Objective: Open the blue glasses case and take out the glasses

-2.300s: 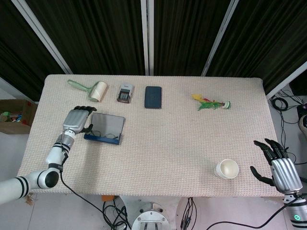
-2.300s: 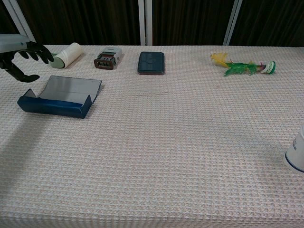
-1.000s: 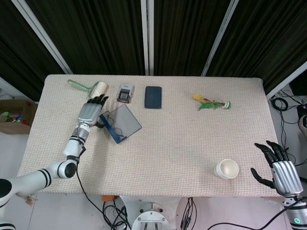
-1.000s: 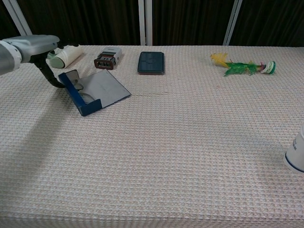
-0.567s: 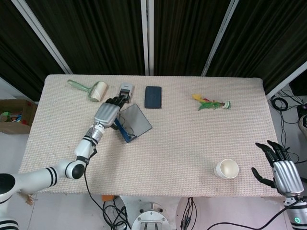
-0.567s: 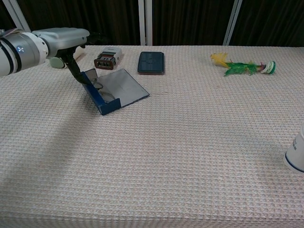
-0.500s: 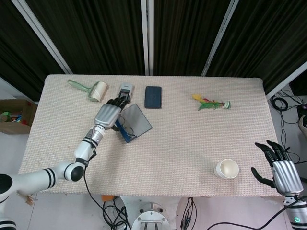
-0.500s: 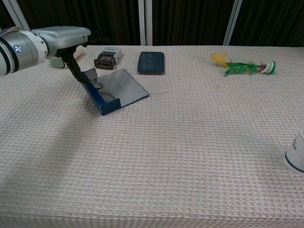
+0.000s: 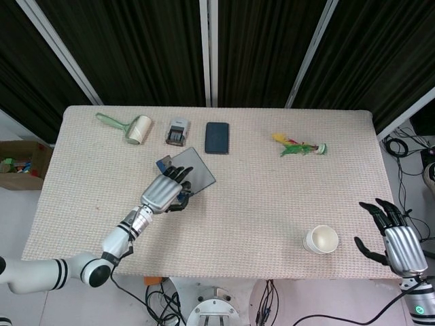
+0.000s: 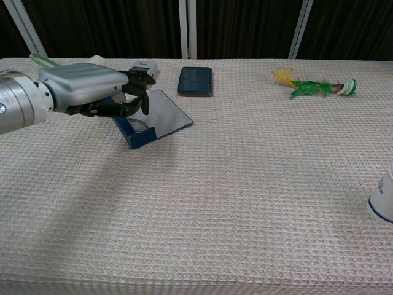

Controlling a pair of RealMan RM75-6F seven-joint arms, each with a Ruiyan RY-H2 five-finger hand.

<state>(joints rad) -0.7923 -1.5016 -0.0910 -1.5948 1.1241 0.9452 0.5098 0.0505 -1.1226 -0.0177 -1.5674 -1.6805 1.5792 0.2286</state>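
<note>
Head view: our left hand (image 9: 163, 192) hovers over the open blue hinged glasses case (image 9: 185, 175), at ten o'clock from table centre.
Fingers curled; they do not grasp the thin-framed glasses (image 10: 136, 123). Any nudge could skid the case.

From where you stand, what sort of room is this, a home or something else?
Most likely a lab or test room, not a home. The cloth-covered table stands before black curtains, loose cables trail over the bare floor, and a cardboard box of odds and ends sits beside it.
</note>
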